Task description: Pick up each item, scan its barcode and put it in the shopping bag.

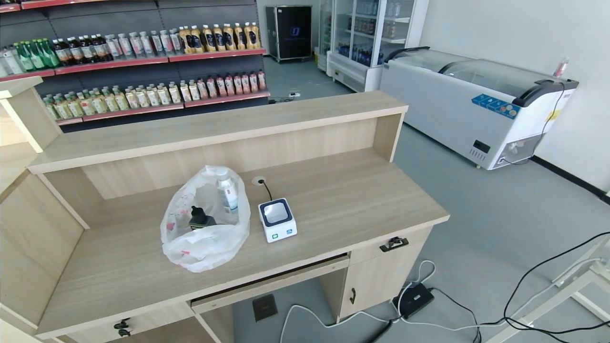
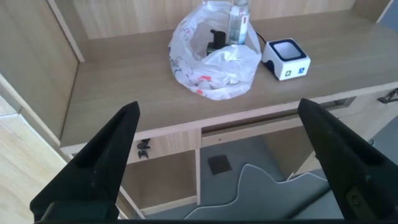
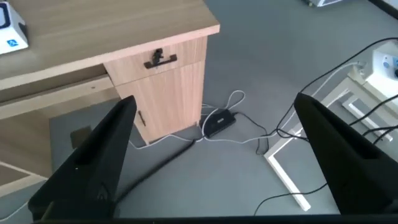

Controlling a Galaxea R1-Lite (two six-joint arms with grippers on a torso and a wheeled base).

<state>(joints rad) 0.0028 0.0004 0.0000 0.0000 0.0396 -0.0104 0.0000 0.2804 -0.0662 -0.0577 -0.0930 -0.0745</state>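
A translucent white shopping bag [image 1: 205,224] [image 2: 214,56] lies on the wooden counter [image 1: 333,200] left of the middle. Inside it stand a clear bottle with a white cap [image 1: 227,190] [image 2: 237,22] and a dark object [image 1: 200,218] [image 2: 216,38]. Just right of the bag sits the white barcode scanner [image 1: 277,219] [image 2: 285,58] [image 3: 12,34], its cable running to a hole in the counter. My left gripper [image 2: 217,168] is open with nothing in it, held back from the counter's front edge. My right gripper [image 3: 214,162] is open over the floor, in front of the counter's right end.
The counter has a raised back ledge [image 1: 224,124] and side walls. Drawers [image 1: 393,244] and a pull-out tray [image 1: 271,281] sit under its front. Cables and a power box [image 1: 413,297] [image 3: 217,122] lie on the floor. A white frame [image 3: 311,149] and a chest freezer [image 1: 476,105] stand to the right.
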